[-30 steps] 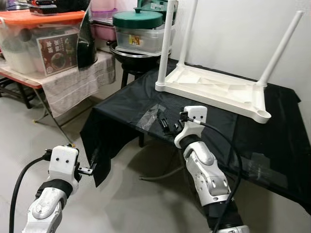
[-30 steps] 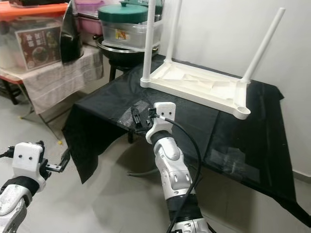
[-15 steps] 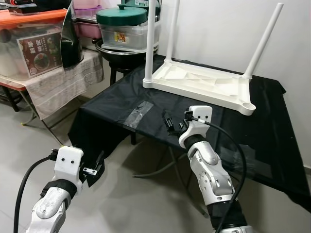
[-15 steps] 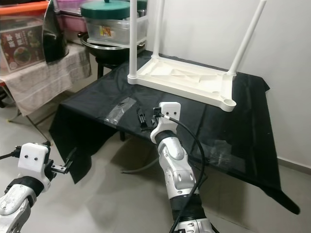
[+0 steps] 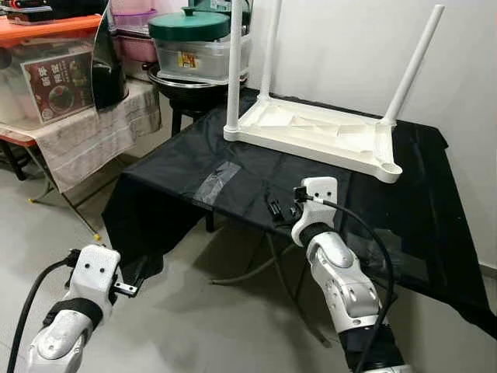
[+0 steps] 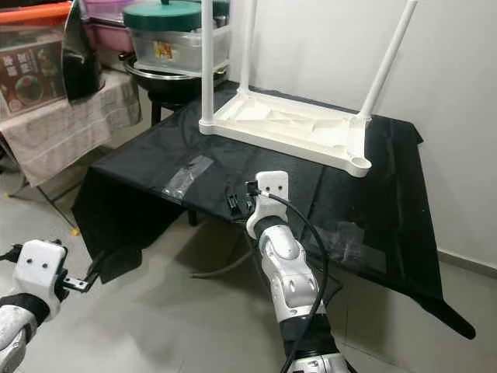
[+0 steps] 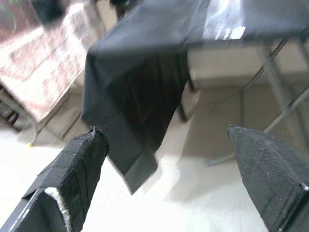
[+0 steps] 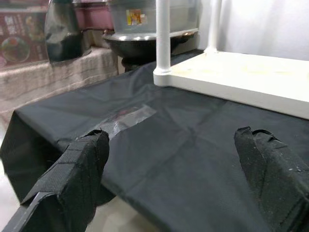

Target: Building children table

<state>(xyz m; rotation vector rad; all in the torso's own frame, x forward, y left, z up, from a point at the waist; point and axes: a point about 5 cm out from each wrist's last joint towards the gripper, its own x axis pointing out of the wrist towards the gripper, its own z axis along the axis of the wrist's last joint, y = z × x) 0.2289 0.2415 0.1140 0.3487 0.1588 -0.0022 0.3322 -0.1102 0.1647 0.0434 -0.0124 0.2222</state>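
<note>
A white children's table [image 5: 311,136] lies upside down on a black cloth-covered table [image 5: 233,159]. Three white legs stand up from it, one at the near left corner [image 5: 233,70], one behind it [image 5: 268,47], and one at the far right [image 5: 411,66]. Its near right corner socket [image 5: 392,167] holds no leg. My right gripper [image 5: 274,210] hovers at the cloth's front edge, open and empty, facing the white table [image 8: 251,77]. My left gripper [image 5: 130,280] hangs low by the drooping cloth corner [image 7: 130,111], open and empty.
A clear strip of tape is stuck on the cloth, left of my right gripper. A green-lidded container on a dark pot [image 5: 198,47] stands behind. A cloth-draped side table with boxes [image 5: 70,101] is at the left. A wall runs behind, and metal table legs [image 5: 279,272] stand under the cloth.
The whole view has shifted, so the camera moved. My left arm has sunk lower toward the floor. My right gripper has stayed at the cloth's front edge.
</note>
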